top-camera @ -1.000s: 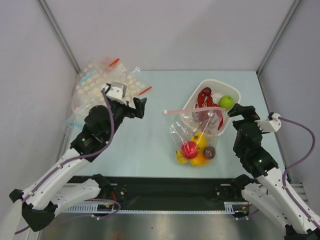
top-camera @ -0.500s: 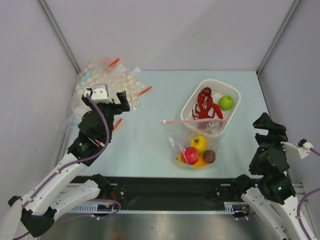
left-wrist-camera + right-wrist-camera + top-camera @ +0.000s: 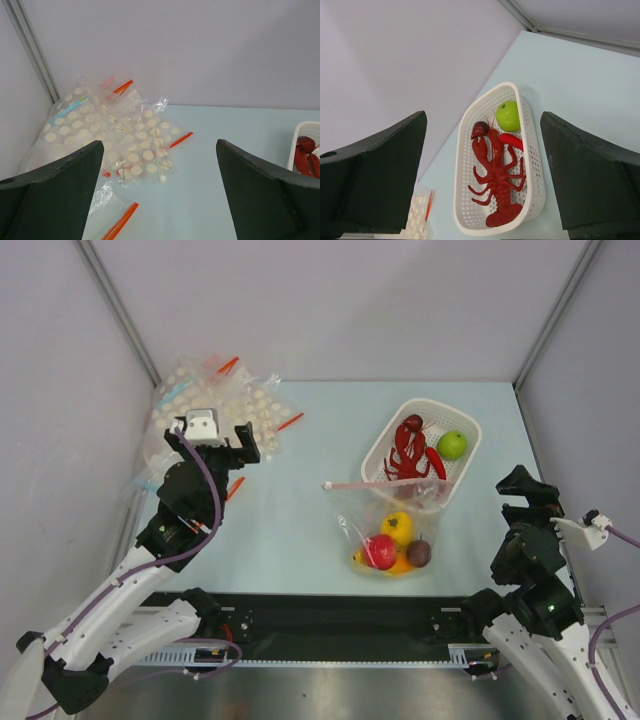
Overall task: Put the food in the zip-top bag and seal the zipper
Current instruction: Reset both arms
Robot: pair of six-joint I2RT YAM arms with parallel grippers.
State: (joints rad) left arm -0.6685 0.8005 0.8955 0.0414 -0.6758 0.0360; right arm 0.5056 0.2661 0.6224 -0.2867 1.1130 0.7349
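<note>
- Overhead view: my landmark is the white basket (image 3: 432, 403). The zip-top bag (image 3: 368, 510) stands up on the surface just on the near side of it, and the zipper (image 3: 385, 482) runs along the basket's near edge. I can't tell if they touch.
- Inside the bag are the yellow pepper (image 3: 398, 527), red apple (image 3: 379, 550), purple fruit (image 3: 419, 553) and mango (image 3: 400, 565), all bunched at the end farthest from the basket. The lobster (image 3: 410, 450) and green apple (image 3: 452, 445) sit in the basket, so I'd call this about two thirds loaded.
- The left end effector (image 3: 243, 443) hangs well to the left of the basket, over the dotted bags (image 3: 215, 405). The right end effector (image 3: 528, 490) is near the basket's right side and holds nothing.
- Left wrist view: the left end effector (image 3: 160, 150) has its fingers spread wide and empty. It looks at the dotted bags (image 3: 125, 145), and the basket (image 3: 295, 145) only just peeks in at the right edge.
- Right wrist view: the right end effector (image 3: 483, 120) is spread too, with the lobster (image 3: 495, 185) and green apple (image 3: 508, 115) framed between its fingers.
- My worries: the bag mouth looks collapsed, so the lobster's legs could snag the zipper or shove the whole bag away. Lifting the mouth too high could let the round fruit roll out. Neither wrist camera sees the bag, so lining up will be half blind.
</note>
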